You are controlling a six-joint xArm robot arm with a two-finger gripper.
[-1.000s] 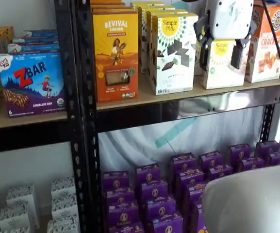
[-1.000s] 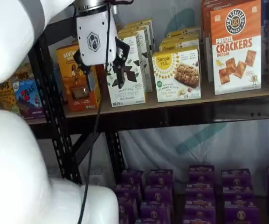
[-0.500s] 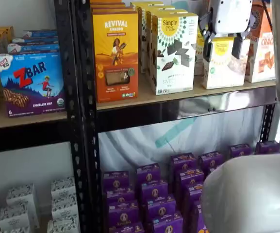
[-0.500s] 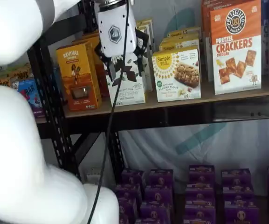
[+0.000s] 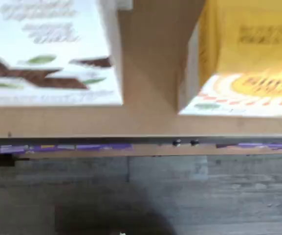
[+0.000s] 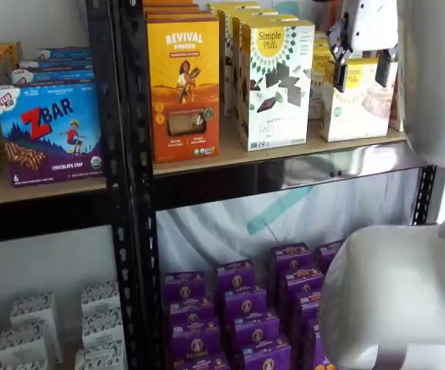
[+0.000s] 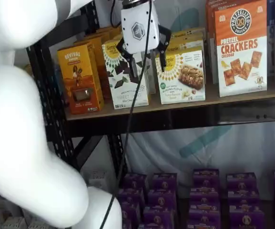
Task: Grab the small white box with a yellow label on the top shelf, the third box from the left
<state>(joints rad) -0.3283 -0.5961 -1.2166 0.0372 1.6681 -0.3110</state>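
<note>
The small white box (image 6: 357, 104) (image 7: 182, 76) with its yellow sunburst label stands on the top shelf (image 6: 230, 158) (image 7: 232, 98), seen in both shelf views. My gripper (image 6: 359, 73) (image 7: 144, 57) hangs in front of the shelf at box height, open, with a plain gap between its black fingers (image 6: 382, 71) and nothing in them. In a shelf view the fingers frame the box's upper part. The wrist view looks down on the box's yellow top (image 5: 248, 58), the tan board (image 5: 150, 73) and the gap beside it.
A taller white carton with brown shapes (image 6: 276, 81) (image 7: 124, 71) (image 5: 48, 54) stands just left of the small box, then an orange Revival box (image 6: 183, 85). Pretzel crackers (image 7: 239, 47) stand to the right. Purple boxes (image 6: 245, 308) fill the level below. The white arm (image 6: 430, 77) covers the right side.
The gripper has travelled right along the top shelf, from in front of the taller carton toward the small white box, still open. The white arm has swung further into both shelf views.
</note>
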